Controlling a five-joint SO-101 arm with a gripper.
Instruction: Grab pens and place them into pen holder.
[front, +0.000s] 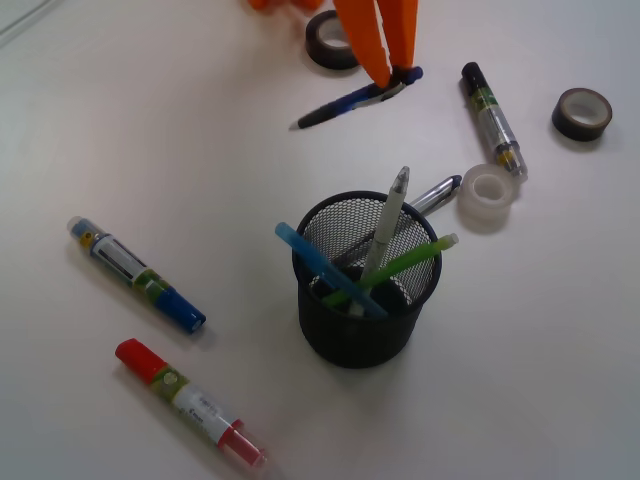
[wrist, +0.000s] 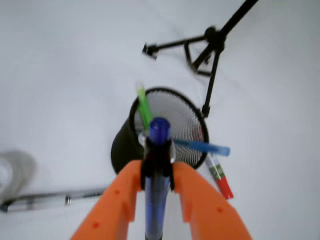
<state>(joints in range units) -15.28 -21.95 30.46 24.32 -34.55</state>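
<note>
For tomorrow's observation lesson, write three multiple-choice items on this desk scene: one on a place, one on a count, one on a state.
1. Where does the silver pen lie?
A. on the table behind the pen holder
B. inside the holder
C. beside the red marker

2. How many pens stand in the pen holder?
A. one
B. three
C. five

3. What is the claw doing?
A. hanging open and empty
B. gripping a tape roll
C. holding the dark blue pen

Answers:
1 A: it lies on the table between the holder and the white tape roll.
2 B: blue, white-grey and green stick out.
3 C: the wrist view shows the orange fingers closed on it.
</note>
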